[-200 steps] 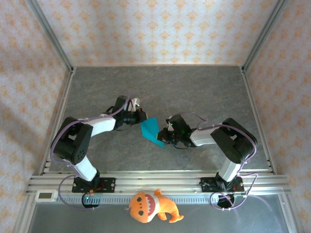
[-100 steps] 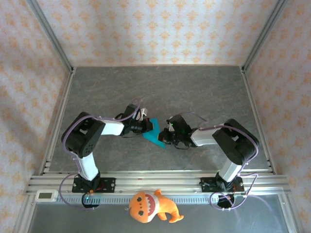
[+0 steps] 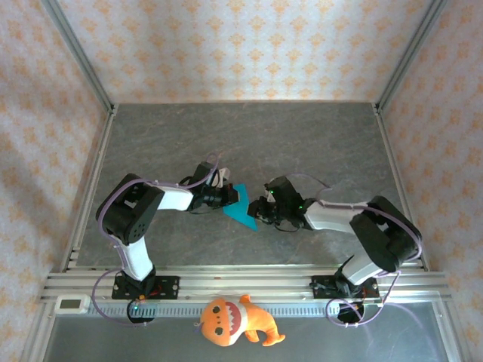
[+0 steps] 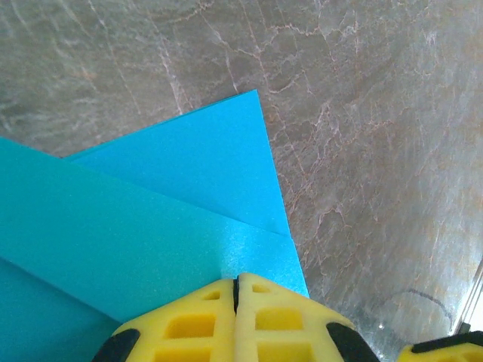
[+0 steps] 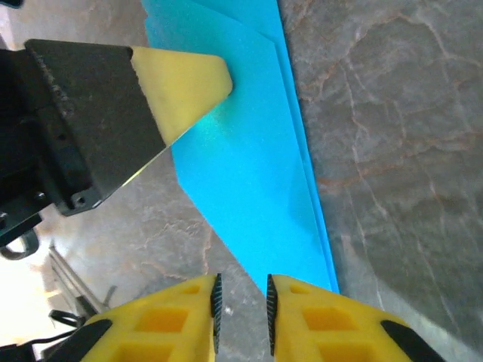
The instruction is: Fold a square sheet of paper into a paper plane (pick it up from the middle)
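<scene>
1. Centrally on desk (image 3: 302, 136): square sheet of paper (image 3: 241, 213), folded, pointed, between both tools.
2. Left tool (image 3: 227, 196): clenched, tip pressing sheet's upper edge.
3. Right tool (image 3: 261, 214): slightly parted, empty; sheet's point just ahead.

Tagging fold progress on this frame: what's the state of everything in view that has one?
square sheet of paper: folded into a layered, pointed shape, lying on the table between the grippers.
left gripper: shut, closed tips pressing on the paper.
right gripper: jaws slightly apart, the paper's point at its fingertips, apparently not clamped.
orange plush toy: lying by the near rail, untouched.
</scene>
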